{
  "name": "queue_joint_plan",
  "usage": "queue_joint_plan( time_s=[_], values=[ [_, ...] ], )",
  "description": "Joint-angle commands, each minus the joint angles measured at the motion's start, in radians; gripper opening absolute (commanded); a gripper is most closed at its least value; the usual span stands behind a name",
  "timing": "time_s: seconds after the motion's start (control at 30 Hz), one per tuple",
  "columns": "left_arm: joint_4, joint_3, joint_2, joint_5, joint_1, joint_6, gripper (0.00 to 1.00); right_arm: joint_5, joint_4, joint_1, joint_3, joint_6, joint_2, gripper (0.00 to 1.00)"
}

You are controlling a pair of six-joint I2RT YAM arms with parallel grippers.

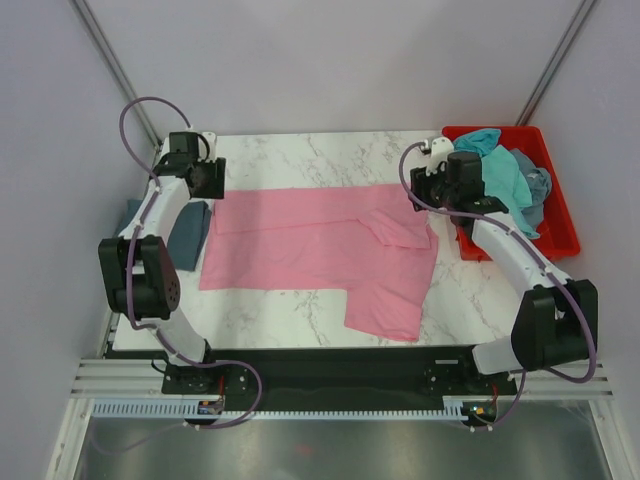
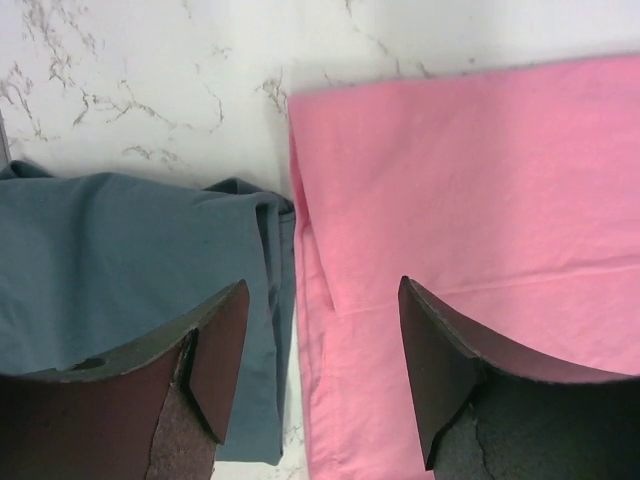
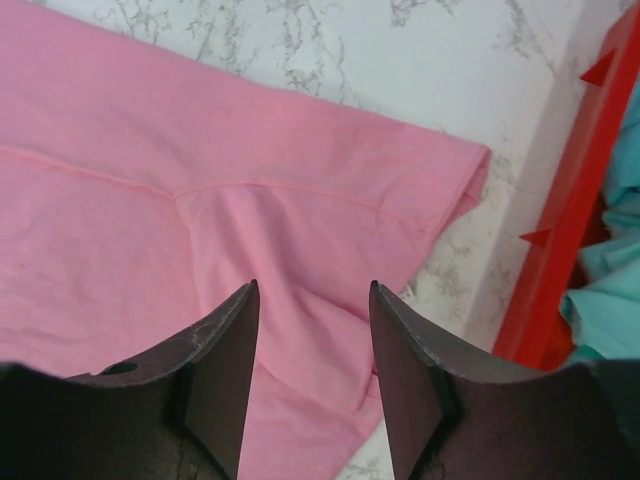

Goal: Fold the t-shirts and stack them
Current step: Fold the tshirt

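Observation:
A pink t-shirt (image 1: 300,250) lies spread flat on the marble table, one part hanging down toward the near edge. My left gripper (image 1: 211,184) hovers over its far left corner. In the left wrist view that gripper (image 2: 322,300) is open and empty, straddling the pink edge (image 2: 480,180) and a folded slate-blue t-shirt (image 2: 100,250). My right gripper (image 1: 428,192) is over the far right sleeve. It (image 3: 313,292) is open too, with only pink cloth (image 3: 200,130) lying loose below the fingers.
The slate-blue shirt (image 1: 188,232) lies at the table's left edge. A red crate (image 1: 566,222) stands at the far right, holding a turquoise shirt (image 1: 500,175) and a grey-blue one (image 1: 538,185). Its red wall (image 3: 570,200) is close to the right gripper.

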Motion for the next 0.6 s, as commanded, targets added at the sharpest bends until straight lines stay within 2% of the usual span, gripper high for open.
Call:
queue_joint_plan(
  time_s=[0.0, 0.13, 0.3, 0.57],
  values=[
    [-0.020, 0.046, -0.056, 0.047, -0.007, -0.093, 0.69, -0.045, 0.035, 0.052, 0.024, -0.030, 0.066, 0.55],
    [-0.038, -0.008, -0.062, 0.107, -0.019, -0.112, 0.69, -0.057, 0.039, 0.126, 0.008, -0.117, 0.123, 0.53],
    [-0.069, -0.105, -0.065, 0.205, -0.020, -0.164, 0.67, -0.073, 0.041, 0.190, 0.013, -0.136, 0.203, 0.50],
    [-0.090, -0.146, -0.040, 0.272, -0.056, -0.182, 0.65, -0.009, 0.041, 0.230, 0.027, -0.177, 0.301, 0.45]
  ],
)
